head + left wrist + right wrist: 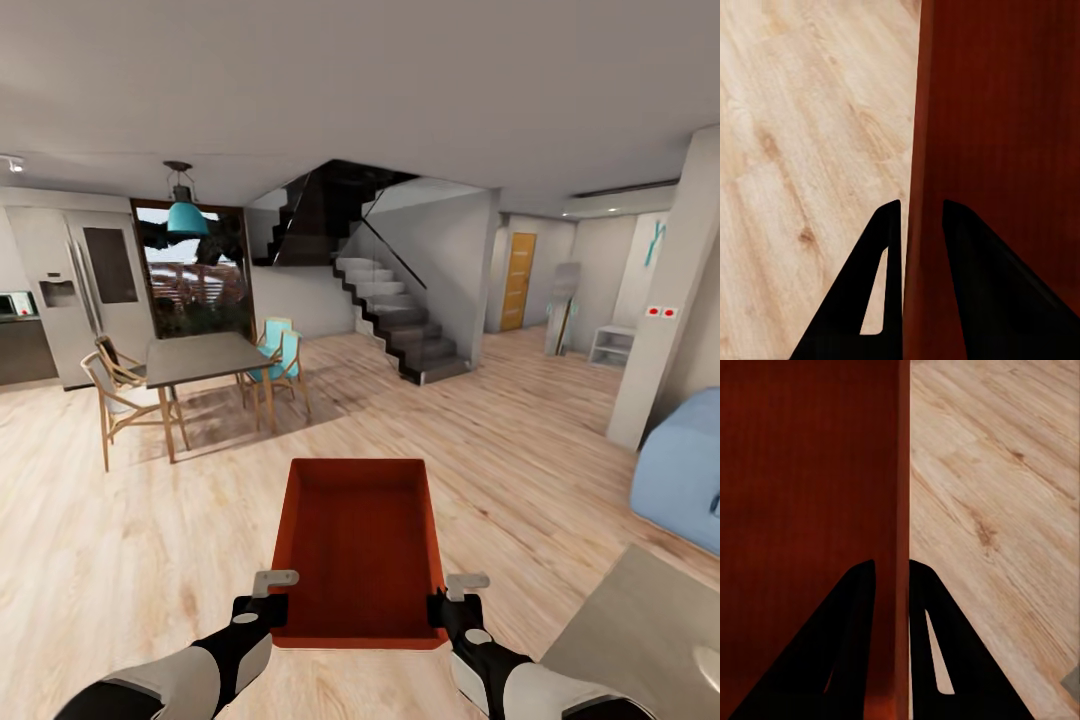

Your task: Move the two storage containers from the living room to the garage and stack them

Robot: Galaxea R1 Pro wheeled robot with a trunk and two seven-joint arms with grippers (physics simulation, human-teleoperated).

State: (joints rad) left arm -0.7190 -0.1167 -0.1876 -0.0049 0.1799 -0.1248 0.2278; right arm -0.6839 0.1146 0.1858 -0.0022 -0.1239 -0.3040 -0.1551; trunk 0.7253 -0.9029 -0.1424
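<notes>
Here, 1 orange-red storage container (358, 535) held over the light wood plank flooring (120, 520), left gripper (921, 217) pinching its left wall, right gripper (892, 574) pinching its right wall, dining table (205, 357) beyond.

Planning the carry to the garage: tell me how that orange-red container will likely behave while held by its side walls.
The storage container probably stays stiff: its straight walls show no bowing where the left gripper and right gripper pinch them. Empty and lidless, it is likely light. Its smooth walls, held only near one end, might slip or sag forward.
</notes>
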